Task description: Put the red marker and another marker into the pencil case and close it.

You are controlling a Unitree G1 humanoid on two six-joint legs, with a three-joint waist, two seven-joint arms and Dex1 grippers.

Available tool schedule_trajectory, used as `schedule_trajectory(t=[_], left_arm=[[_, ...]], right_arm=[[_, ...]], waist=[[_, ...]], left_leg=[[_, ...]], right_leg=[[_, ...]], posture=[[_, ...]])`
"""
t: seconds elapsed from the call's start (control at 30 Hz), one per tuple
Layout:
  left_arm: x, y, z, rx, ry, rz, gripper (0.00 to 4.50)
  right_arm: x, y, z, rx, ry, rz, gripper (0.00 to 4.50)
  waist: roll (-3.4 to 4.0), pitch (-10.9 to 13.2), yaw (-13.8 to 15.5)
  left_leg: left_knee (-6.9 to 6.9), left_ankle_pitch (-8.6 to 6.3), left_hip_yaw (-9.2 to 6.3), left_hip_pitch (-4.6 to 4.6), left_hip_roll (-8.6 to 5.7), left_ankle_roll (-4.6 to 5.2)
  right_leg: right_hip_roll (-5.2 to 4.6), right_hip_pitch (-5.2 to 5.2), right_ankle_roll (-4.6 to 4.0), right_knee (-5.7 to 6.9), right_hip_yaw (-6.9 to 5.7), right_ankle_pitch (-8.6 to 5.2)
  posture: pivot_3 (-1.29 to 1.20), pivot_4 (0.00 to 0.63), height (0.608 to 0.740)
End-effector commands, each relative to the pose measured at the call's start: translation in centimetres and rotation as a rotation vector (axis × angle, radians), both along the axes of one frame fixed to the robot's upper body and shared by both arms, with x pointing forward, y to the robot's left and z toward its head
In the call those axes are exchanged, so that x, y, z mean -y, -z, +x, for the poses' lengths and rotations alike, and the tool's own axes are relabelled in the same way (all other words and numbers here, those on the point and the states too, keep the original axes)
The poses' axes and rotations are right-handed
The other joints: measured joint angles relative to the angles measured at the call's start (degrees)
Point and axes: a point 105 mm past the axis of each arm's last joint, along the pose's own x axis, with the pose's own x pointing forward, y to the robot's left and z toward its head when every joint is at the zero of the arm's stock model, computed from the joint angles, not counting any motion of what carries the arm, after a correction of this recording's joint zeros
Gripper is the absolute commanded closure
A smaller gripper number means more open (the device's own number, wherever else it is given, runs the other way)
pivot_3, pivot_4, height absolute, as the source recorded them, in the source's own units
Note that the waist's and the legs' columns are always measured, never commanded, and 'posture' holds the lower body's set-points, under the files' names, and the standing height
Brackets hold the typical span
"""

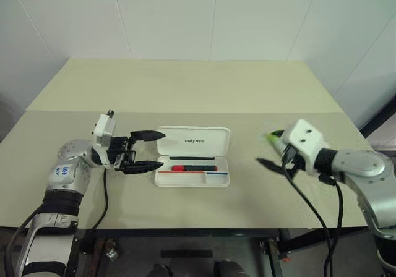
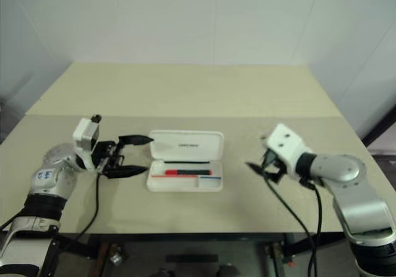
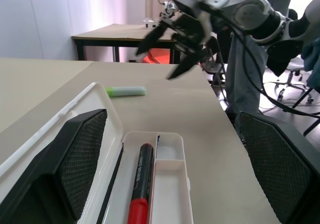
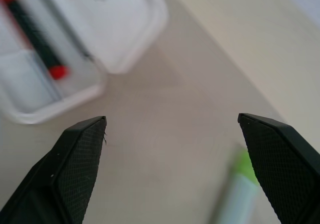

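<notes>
A: Looking at the green highlighter first: it lies flat on the table, well apart from the pencil case, off toward the right arm's side. In the right wrist view its green cap and pale body sit near one fingertip, not between the two.

B: How would you expect it to handle?

A: Short, thick, rigid plastic, surely light. The barrel looks smooth and round, so I'd judge it could roll or slip if pinched near an end. Best taken across the middle of the body, pads square to it.

B: And the right gripper?

A: Spread wide, holding nothing. It hovers above the table just beside the highlighter, so it needs to shift over it and come down before closing.

B: The red marker?

A: Already lying in the long compartment of the open case, red cap toward the left arm. The lid stands back, logo showing.

B: Left gripper?

A: Also wide open and empty, its two fingers reaching to the case's near end, one by the lid and one by the tray. Whether they touch the case I cannot tell.
</notes>
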Motion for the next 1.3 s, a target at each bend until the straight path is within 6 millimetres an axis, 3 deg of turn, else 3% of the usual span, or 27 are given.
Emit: schedule_trajectory(t=[0.03, 0.13, 0.27, 0.7, 1.03, 1.3], left_arm=[[0.5, -1.2, -1.2, 0.068, 0.140, -0.008, 0.00], [0.7, -1.4, -1.2, 0.076, 0.150, -0.003, 0.00], [1.4, -2.3, -1.2, 0.089, 0.181, -0.003, 0.00], [1.5, -4.2, -0.9, 0.066, 0.155, 0.055, 0.00], [0.4, -5.4, -1.2, 0.073, 0.119, 0.069, 0.00], [-0.8, -5.1, -1.9, 0.050, 0.093, 0.070, 0.00]], right_arm=[[4.0, -0.8, 1.1, 0.094, 0.219, 0.058, 0.04], [6.0, 0.4, 1.4, 0.084, 0.327, 0.140, 0.04], [6.9, 2.1, 1.6, 0.066, 0.381, 0.244, 0.04], [5.3, 3.7, 3.5, 0.046, 0.336, 0.490, 0.04], [5.8, 7.5, 5.5, -0.058, 0.358, 0.502, 0.04], [6.4, 9.8, 6.3, -0.131, 0.388, 0.487, 0.04]], waist=[[-0.01, 0.00, 0.02], [-0.01, 0.00, 0.08], [0.00, 0.00, -0.07], [0.00, 0.00, -0.20], [0.00, 0.01, -0.21], [0.01, 0.01, -0.57]], left_leg=[[0.00, 0.00, 0.00, -0.01, 0.00, 0.00], [-0.03, 0.00, 0.01, -0.02, 0.00, 0.00], [-0.04, 0.00, 0.02, -0.02, 0.00, 0.00], [-0.02, 0.02, 0.03, 0.00, 0.01, 0.04], [-0.01, 0.03, 0.05, -0.01, 0.00, 0.04], [-0.01, 0.03, 0.06, 0.02, 0.03, 0.03]], right_leg=[[0.00, -0.01, 0.00, 0.00, 0.00, 0.00], [0.03, -0.02, 0.00, 0.00, -0.01, 0.00], [0.04, -0.01, 0.00, 0.00, 0.01, 0.00], [0.10, 0.00, 0.02, 0.06, 0.03, 0.01], [0.09, 0.00, 0.02, 0.06, 0.02, 0.01], [0.11, 0.01, 0.02, 0.09, 0.03, 0.01]], posture=[[0.00, 0.150, 0.740], [0.00, 0.150, 0.740], [0.00, 0.150, 0.740], [0.00, 0.150, 0.740], [0.00, 0.150, 0.740], [0.00, 0.150, 0.740]])
